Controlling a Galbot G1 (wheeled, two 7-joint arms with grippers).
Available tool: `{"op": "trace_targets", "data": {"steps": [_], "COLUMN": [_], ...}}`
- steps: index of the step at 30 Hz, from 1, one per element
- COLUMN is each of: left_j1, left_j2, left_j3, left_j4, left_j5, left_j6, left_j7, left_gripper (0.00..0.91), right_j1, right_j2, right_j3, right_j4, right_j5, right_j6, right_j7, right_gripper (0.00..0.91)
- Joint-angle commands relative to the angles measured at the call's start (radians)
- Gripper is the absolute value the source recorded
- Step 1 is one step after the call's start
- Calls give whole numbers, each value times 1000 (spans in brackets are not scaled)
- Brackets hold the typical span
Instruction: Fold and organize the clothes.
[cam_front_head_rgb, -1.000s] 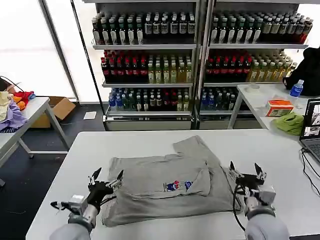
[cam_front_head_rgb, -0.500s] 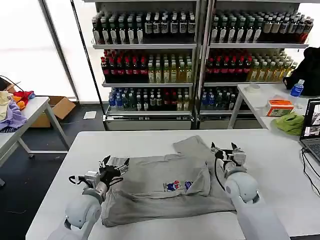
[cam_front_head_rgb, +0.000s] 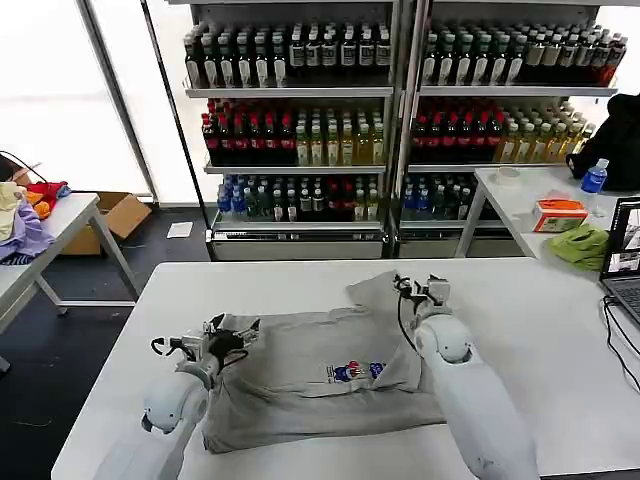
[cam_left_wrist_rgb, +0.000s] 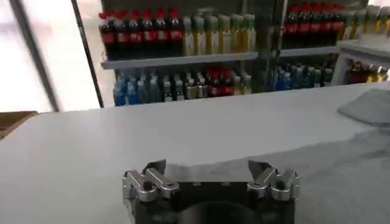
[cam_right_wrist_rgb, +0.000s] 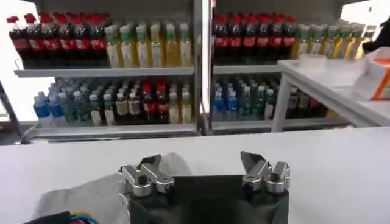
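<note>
The grey T-shirt (cam_front_head_rgb: 320, 375) is lying partly folded across the middle of the white table (cam_front_head_rgb: 560, 320). We are holding our left gripper (cam_front_head_rgb: 232, 331) over its far left corner, fingers spread wide, gripping nothing. Our right gripper (cam_front_head_rgb: 420, 289) is hovering at the far right sleeve, likewise wide and empty.

A grey T-shirt (cam_front_head_rgb: 320, 375) bearing a small red-and-blue chest print (cam_front_head_rgb: 350, 372) lies on a white table (cam_front_head_rgb: 560, 330); behind, shelves (cam_front_head_rgb: 400, 93) hold bottles with red, yellow-green and blue labels, beside a lime-green cloth (cam_front_head_rgb: 582, 246).
</note>
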Motion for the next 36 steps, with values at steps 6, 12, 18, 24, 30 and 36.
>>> {"op": "trace_targets", "data": {"steps": [6, 12, 18, 24, 30, 36], "left_j1": [-60, -60, -53, -49, -32, -20], "left_j2": [17, 16, 19, 20, 19, 17], "left_j3": [10, 11, 8, 12, 20, 17], "left_j4": [86, 83, 86, 88, 70, 71], "left_j5": [-60, -67, -66, -66, -66, -62], "left_j6": [29, 32, 30, 34, 40, 36], "left_j7": [-5, -6, -5, -3, 6, 24], "left_gripper": [907, 907, 907, 564, 0, 0], "right_j1": [117, 116, 113, 115, 72, 27], "right_j2": [98, 105, 115, 126, 114, 103], "right_j3": [-10, -3, -3, -2, -7, -1], "right_j4": [-220, -232, -248, -273, -223, -163], "right_j5": [-69, -76, -86, -103, -100, -85], "right_j6": [6, -5, -6, -3, -11, -17], "right_j7": [-12, 11, 16, 26, 40, 48], "right_gripper": [907, 907, 907, 655, 0, 0]}}
